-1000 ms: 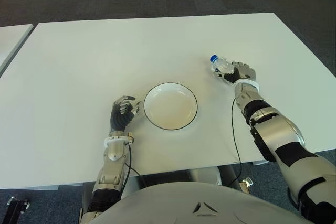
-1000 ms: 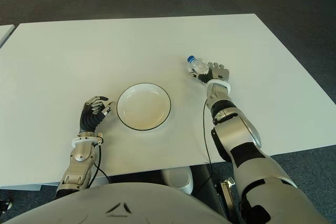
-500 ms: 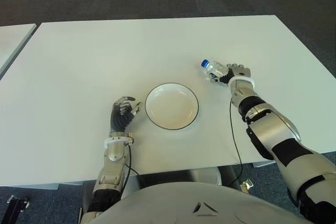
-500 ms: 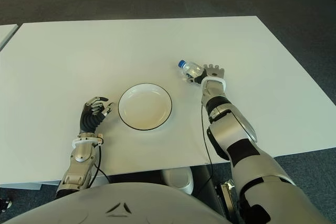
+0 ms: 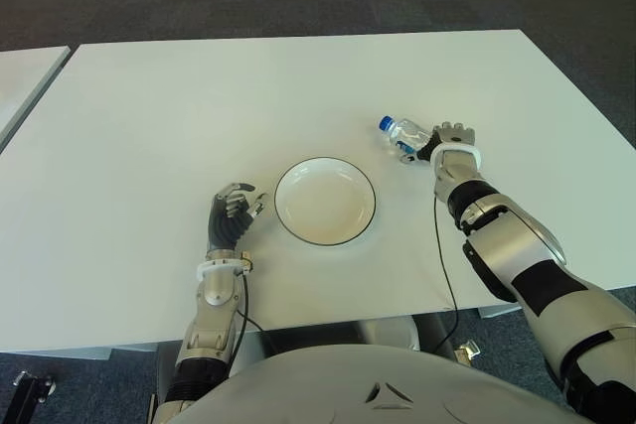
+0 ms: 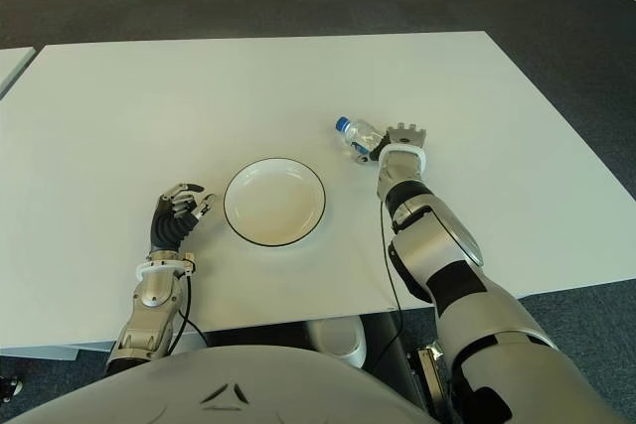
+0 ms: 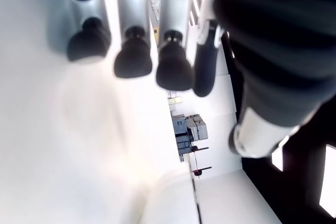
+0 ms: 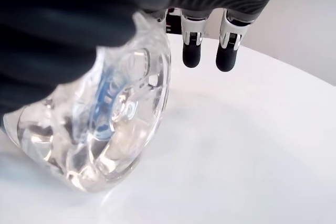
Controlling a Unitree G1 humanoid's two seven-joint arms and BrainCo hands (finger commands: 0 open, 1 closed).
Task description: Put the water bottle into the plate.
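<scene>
I take the plate (image 5: 325, 201) as my landmark, because everything in this task ends there.

The white bench (image 5: 149, 126) carries the whole scene, and the plate stands on it, nearer to its front edge, round and white with a dark rim. It holds nothing, so I judge that the placing step is not yet done.

My right hand (image 5: 449, 138) shows to the right of the plate and a little beyond it, well clear of the rim. Its fingers are starting to close around the water bottle (image 5: 403, 133), which I see lying tilted, with the blue cap pointing away from the hand and toward the far side of the plate. In the right wrist view the clear bottle base (image 8: 105, 124) is pressed against the palm, while two fingertips (image 8: 191, 53) stick out above it. I think this side grip is chosen so that the bottle can be carried low and laid flat into the plate.

My left hand (image 5: 233, 215) shows just beside the plate on its left, fingers curled and holding nothing. It has no part in this step.
</scene>
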